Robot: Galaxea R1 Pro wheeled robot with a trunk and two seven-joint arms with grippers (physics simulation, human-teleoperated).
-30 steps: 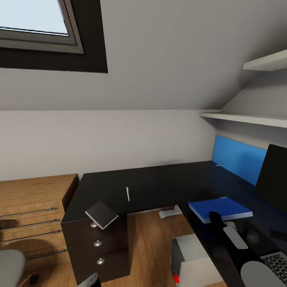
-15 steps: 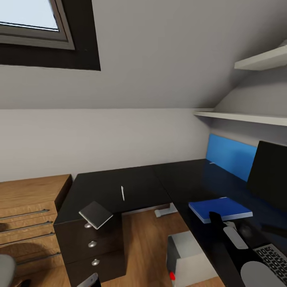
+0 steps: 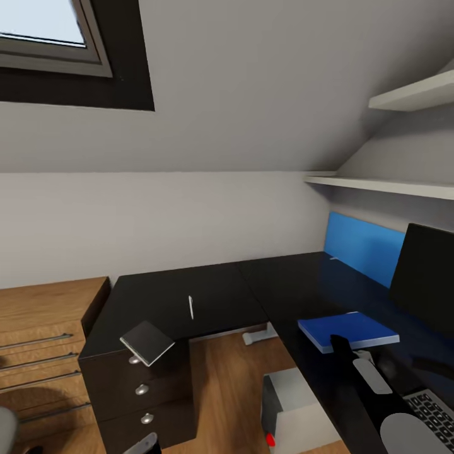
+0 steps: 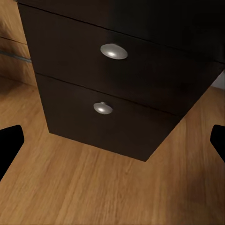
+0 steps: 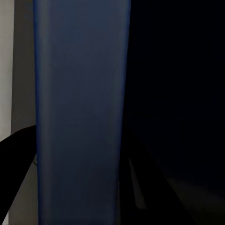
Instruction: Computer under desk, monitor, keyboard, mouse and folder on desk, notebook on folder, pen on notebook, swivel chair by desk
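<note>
The black L-shaped desk (image 3: 189, 293) fills the room's corner. A grey notebook (image 3: 147, 342) lies on its corner above the drawer unit (image 3: 142, 391), overhanging the edge, and a thin white pen (image 3: 190, 307) lies just behind it. My right gripper holds the blue folder over the right wing, with the black monitor (image 3: 429, 271) beyond it and the keyboard (image 3: 436, 410) at the frame's corner. The grey computer (image 3: 293, 416) stands under the desk. My right arm (image 3: 372, 384) reaches over the right wing. My left gripper (image 4: 112, 145) hangs open before the drawers' silver knobs (image 4: 114, 51). A sliver of the swivel chair (image 3: 5, 429) shows at lower left.
A low light-wood cabinet (image 3: 44, 315) adjoins the desk's left end. A blue wall panel (image 3: 362, 247) runs behind the right wing under white shelves (image 3: 384, 186). The sloped ceiling with a skylight (image 3: 44, 38) comes down low over the desk. Wood floor (image 3: 221, 378) lies between the wings.
The whole head view has slid left, so the camera has turned right. Notebook and pen lie where they were, the folder is still in my right gripper, and both arms hold their pose.
</note>
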